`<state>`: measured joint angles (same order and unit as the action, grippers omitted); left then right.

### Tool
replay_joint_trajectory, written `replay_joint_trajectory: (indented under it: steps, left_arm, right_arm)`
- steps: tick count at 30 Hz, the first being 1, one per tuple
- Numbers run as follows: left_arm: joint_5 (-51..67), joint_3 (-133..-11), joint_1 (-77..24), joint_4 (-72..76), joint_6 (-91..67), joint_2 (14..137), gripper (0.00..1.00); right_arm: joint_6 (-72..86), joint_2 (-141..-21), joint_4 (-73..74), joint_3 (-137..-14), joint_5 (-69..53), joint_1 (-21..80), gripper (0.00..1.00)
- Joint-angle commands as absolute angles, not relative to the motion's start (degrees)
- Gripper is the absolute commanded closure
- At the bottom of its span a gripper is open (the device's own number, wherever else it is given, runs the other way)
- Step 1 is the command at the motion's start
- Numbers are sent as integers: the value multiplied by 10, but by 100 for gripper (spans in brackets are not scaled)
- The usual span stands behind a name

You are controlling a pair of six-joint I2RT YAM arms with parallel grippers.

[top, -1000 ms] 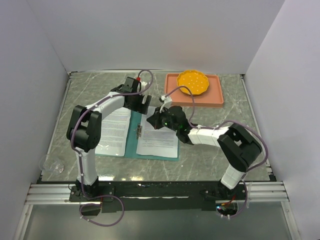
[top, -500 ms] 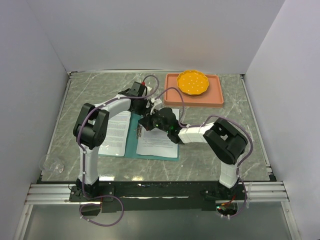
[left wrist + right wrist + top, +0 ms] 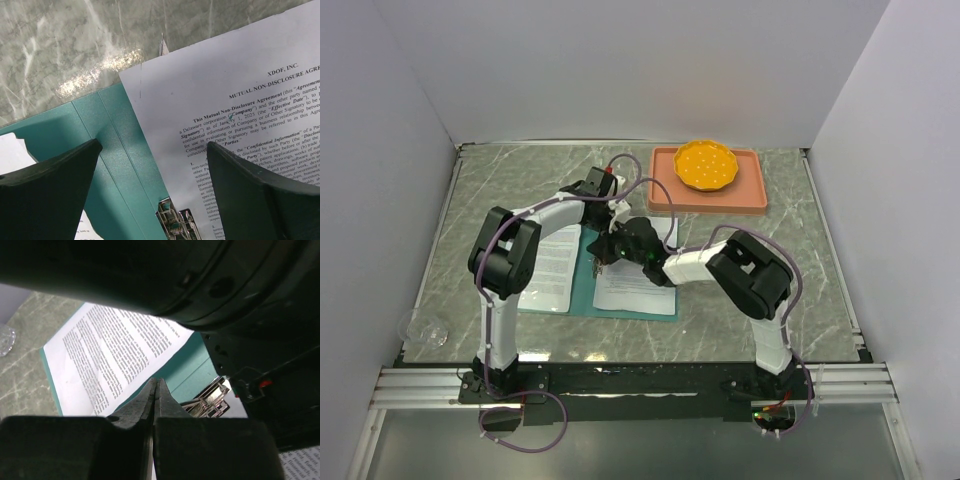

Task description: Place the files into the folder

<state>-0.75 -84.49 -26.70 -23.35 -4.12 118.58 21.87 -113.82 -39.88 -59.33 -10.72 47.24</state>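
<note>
Grey marble tabletop [image 3: 831, 279], and the teal folder [image 3: 115, 145] lies open under both arms. Up top, the left gripper [image 3: 154, 147] hangs with its fingers spread, the folder's spine directly below and the files [image 3: 240, 115] under one finger. Meanwhile the right gripper [image 3: 156, 384] is pinched together, with the metal clip [image 3: 210, 401] just beside its tip.

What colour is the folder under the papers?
Teal-green. The folder shows best in the left wrist view.

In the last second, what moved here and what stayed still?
The right gripper slid left across the files toward the clip at the spine of the folder; the left gripper edged down. Nothing was grasped or released. Files, folder and pink tray stayed put.
</note>
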Motion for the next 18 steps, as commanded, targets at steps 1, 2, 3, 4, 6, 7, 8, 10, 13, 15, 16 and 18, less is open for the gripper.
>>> replay_joint_trajectory:
  steps: [1, 2, 3, 4, 6, 7, 8, 10, 13, 15, 16, 18]
  left_arm:
    - [-25, -825, -271, -246, -47, 1189, 4]
    - [-25, -824, -272, -247, -46, 1190, 4]
    - [-25, -822, -272, -245, -46, 1189, 4]
    - [-25, -820, -272, -244, -46, 1189, 4]
    - [-23, -818, -272, -243, -45, 1188, 4]
    - [-22, -818, -271, -243, -46, 1188, 4]
    - [-22, -819, -272, -243, -47, 1188, 4]
    - [-21, -817, -271, -243, -47, 1186, 4]
    - [-23, -809, -272, -240, -46, 1182, 4]
    - [-25, -802, -272, -237, -45, 1178, 4]
    - [-25, -802, -272, -237, -45, 1177, 4]
    - [-25, -797, -272, -236, -45, 1173, 4]
  right_arm:
    - [222, -1152, -423, -617, -110, 479, 100]
    - [224, -1156, -423, -618, -110, 480, 100]
    - [223, -1158, -423, -619, -110, 481, 100]
    - [224, -1158, -422, -619, -110, 482, 100]
    - [225, -1160, -422, -617, -111, 483, 100]
    - [226, -1160, -423, -616, -113, 483, 100]
    - [226, -1161, -422, -616, -114, 483, 100]
    - [226, -1162, -423, -614, -116, 484, 100]
    - [228, -1165, -420, -611, -118, 490, 100]
    - [229, -1166, -420, -608, -118, 493, 100]
    - [229, -1169, -418, -607, -119, 495, 100]
    - [229, -1172, -411, -609, -120, 497, 100]
